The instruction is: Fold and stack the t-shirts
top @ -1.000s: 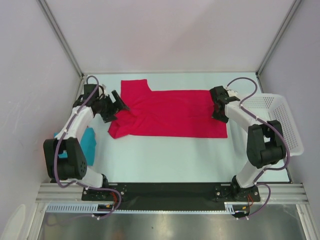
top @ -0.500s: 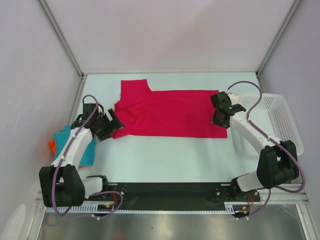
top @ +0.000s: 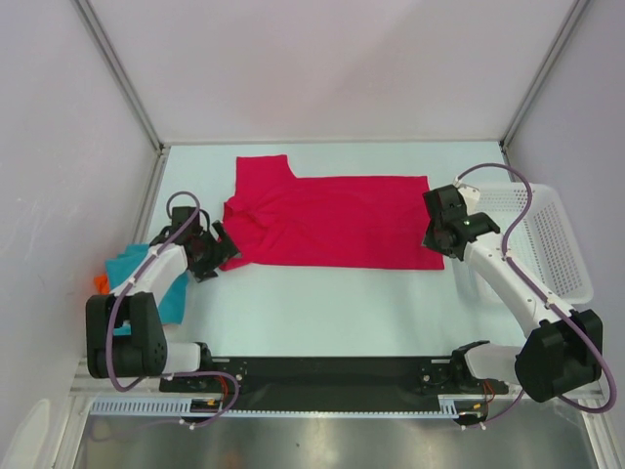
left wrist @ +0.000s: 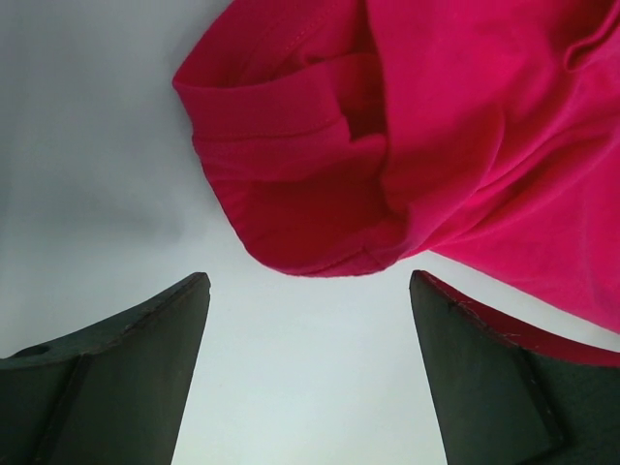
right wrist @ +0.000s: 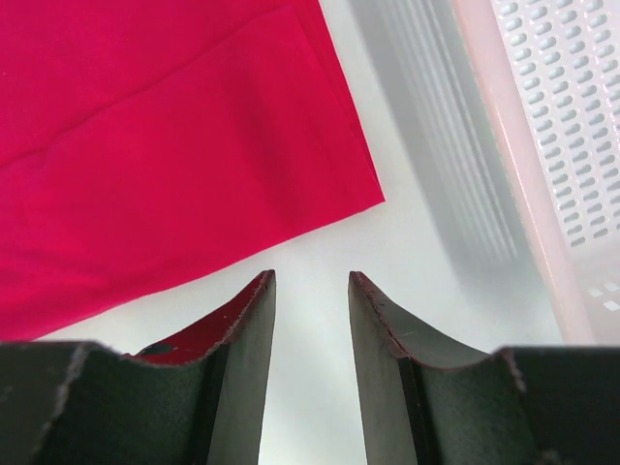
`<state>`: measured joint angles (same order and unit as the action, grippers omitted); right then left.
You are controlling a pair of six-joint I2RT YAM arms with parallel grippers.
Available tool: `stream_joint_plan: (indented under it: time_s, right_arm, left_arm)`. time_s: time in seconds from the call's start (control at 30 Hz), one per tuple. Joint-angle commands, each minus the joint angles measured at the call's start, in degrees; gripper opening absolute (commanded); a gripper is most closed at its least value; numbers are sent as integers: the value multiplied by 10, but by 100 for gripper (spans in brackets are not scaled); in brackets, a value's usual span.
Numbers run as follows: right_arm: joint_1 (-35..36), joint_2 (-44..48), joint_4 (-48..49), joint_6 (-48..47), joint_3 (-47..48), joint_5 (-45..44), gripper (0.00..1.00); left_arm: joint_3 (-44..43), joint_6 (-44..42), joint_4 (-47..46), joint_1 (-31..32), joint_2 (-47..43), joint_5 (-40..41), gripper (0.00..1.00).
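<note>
We note left gripper (left wrist: 308, 281) and right gripper (right wrist: 310, 276) open, empty, at near corners of crimson t-shirt (top: 332, 220); we should pinch both corners evenly.

Right gripper (right wrist: 308, 283): dark fingers parted, narrow gap, only white table top (right wrist: 412, 291) showing between them. Flat crimson-pink cloth t-shirt (right wrist: 165, 136), corner just ahead of the fingertips. White perforated plastic basket (right wrist: 557, 126) on the right.

Orange t-shirt (top: 100, 283): sliver only, at edge of teal t-shirt (top: 124, 264), itself part-hidden by left arm (top: 148, 277). Basket (right wrist: 567, 145), crimson t-shirt (right wrist: 165, 145): cropped in right wrist view.
</note>
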<state>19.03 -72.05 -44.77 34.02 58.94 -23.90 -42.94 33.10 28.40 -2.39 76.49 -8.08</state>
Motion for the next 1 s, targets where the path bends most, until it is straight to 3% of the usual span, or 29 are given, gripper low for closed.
stream_joint_plan:
  time_s: [0.0,0.3,0.53,0.83,0.97]
  right_arm:
    - [1,13,-10,1,5,-4,41]
    - [4,9,-9,3,7,-9,41]
    - [4,-2,-2,7,6,-6,41]
    - [8,-7,-4,6,5,-13,41]
    - [7,-5,-5,6,2,-19,41]
  left_arm:
    - [-3,23,-41,-3,9,1,89]
    - [-42,23,-45,2,31,6,83]
    - [-57,33,-44,19,23,2,68]
    - [-41,49,-70,52,53,0,61]
    - [-40,51,-77,62,62,-1,46]
